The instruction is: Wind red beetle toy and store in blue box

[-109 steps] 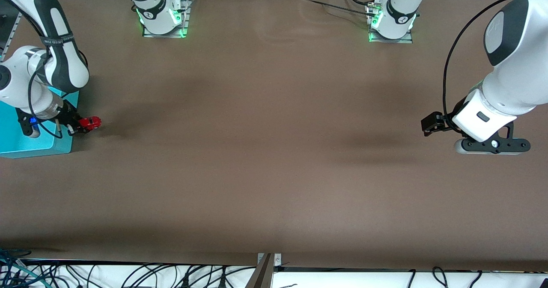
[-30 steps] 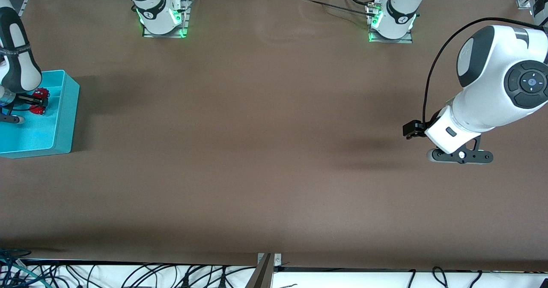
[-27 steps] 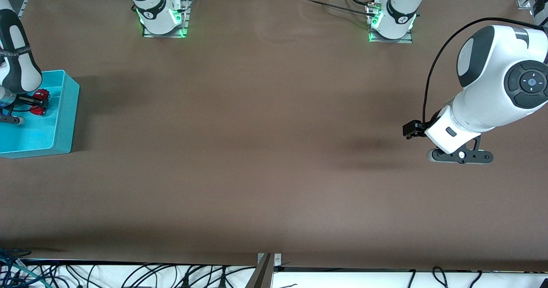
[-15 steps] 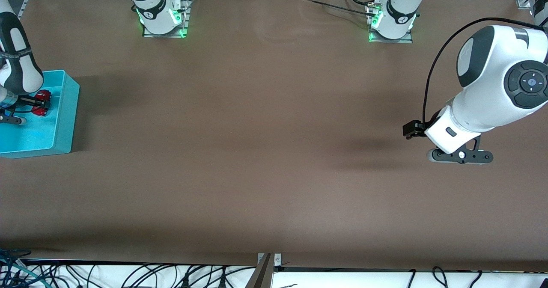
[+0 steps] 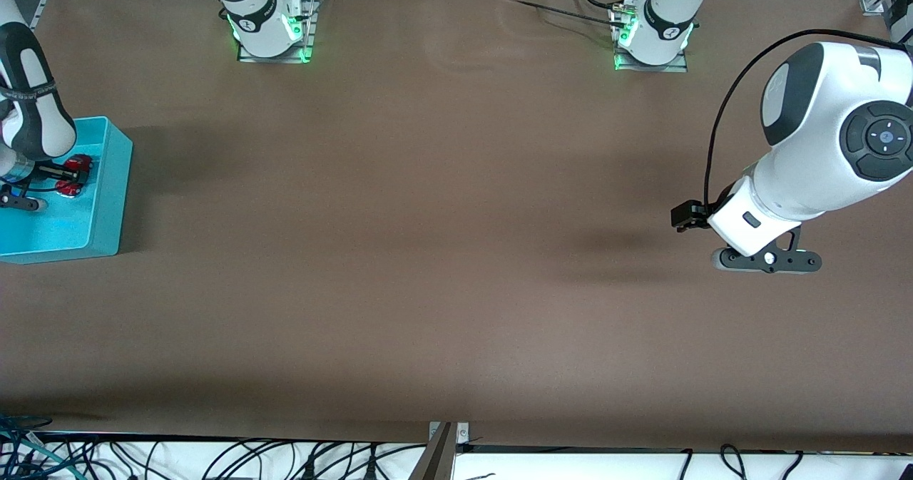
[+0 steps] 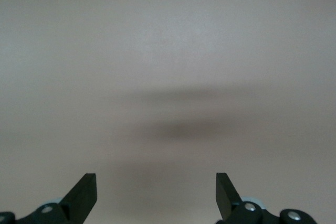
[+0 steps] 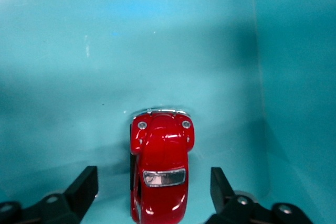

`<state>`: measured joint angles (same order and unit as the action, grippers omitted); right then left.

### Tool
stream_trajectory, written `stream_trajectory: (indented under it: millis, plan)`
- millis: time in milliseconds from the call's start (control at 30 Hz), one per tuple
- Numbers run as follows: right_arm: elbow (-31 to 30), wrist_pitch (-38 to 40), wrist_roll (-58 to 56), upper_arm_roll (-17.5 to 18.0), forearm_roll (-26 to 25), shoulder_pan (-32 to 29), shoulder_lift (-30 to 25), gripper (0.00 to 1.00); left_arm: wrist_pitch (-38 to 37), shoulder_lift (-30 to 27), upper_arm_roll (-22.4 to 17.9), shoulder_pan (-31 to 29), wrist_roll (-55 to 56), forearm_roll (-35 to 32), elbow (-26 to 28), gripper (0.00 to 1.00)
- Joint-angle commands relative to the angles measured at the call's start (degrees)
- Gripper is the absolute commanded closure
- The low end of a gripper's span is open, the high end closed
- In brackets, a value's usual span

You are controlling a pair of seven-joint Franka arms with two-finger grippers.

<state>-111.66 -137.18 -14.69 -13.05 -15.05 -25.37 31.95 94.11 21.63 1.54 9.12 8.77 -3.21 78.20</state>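
Note:
The red beetle toy (image 7: 160,177) lies on the floor of the blue box (image 7: 105,51), close to one of its walls. My right gripper (image 7: 152,192) is open, with one finger on each side of the toy and a gap on both sides. In the front view the blue box (image 5: 114,195) stands at the right arm's end of the table, and the toy (image 5: 77,160) shows in it under my right gripper (image 5: 66,175). My left gripper (image 6: 156,192) is open and empty above bare table; its hand (image 5: 767,259) waits at the left arm's end.
The brown table (image 5: 428,252) stretches between the two arms. The arm bases (image 5: 267,31) stand along the edge farthest from the front camera. Cables hang below the table's near edge.
My right hand has shifted a little inside the blue box, and the toy with it. The left arm has not moved.

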Motion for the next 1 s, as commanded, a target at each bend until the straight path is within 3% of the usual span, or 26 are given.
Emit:
stream_trajectory:
  millis: [0,300,967]
  plan:
    - [0.4,1.0,1.2,0.9,-1.6,-0.9,-1.3,0.0,-0.3,-0.1,-0.7,0.2,-0.2,1.5,-0.2,0.0]
    - [0.6,9.0,1.2,1.8,-1.6,-0.7,-5.4,0.0,-0.3,-0.2,-0.7,-0.1,-0.2,1.5,-0.2,0.0]
    - [0.7,26.1,1.4,8.7,-1.6,-0.7,-20.4,0.0,-0.3,-0.2,-0.7,-0.2,-0.2,1.6,-0.2,0.0]
